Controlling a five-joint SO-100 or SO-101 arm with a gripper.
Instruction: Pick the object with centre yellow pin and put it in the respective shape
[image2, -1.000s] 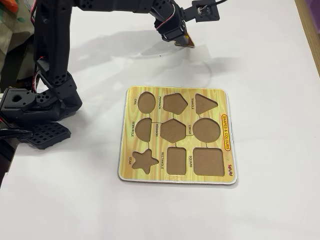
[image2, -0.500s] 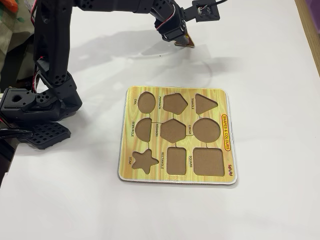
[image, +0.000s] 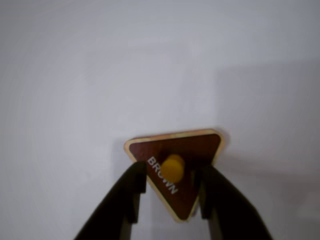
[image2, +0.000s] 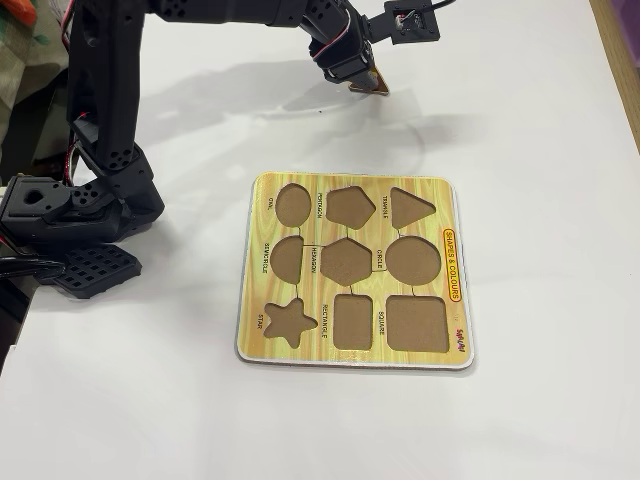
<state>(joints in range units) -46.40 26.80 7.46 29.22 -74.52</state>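
Note:
A maroon-brown triangular piece (image: 197, 145) with a pale rim, a yellow pin (image: 173, 167) and the word BROWN sits between my gripper's (image: 171, 172) black fingers, which stand part open around the pin. In the fixed view the gripper (image2: 360, 80) is around the piece (image2: 374, 85), which lies on the white table, beyond the far edge of the yellow puzzle board (image2: 255, 290). The triangle recess (image2: 410, 207), labelled TRIANGLE, lies at the board's far right corner, nearer the camera than the gripper and slightly right of it. The recess holds nothing.
The pentagon recess (image2: 350, 206) and the oval recess (image2: 292, 203) share the far row. The round recess (image2: 413, 260) lies in front of the triangle one. The arm's black base (image2: 80, 210) stands at the left. A table edge (image2: 615, 60) runs along the right.
In the fixed view the gripper with the triangular piece has stayed in place. The board has not moved.

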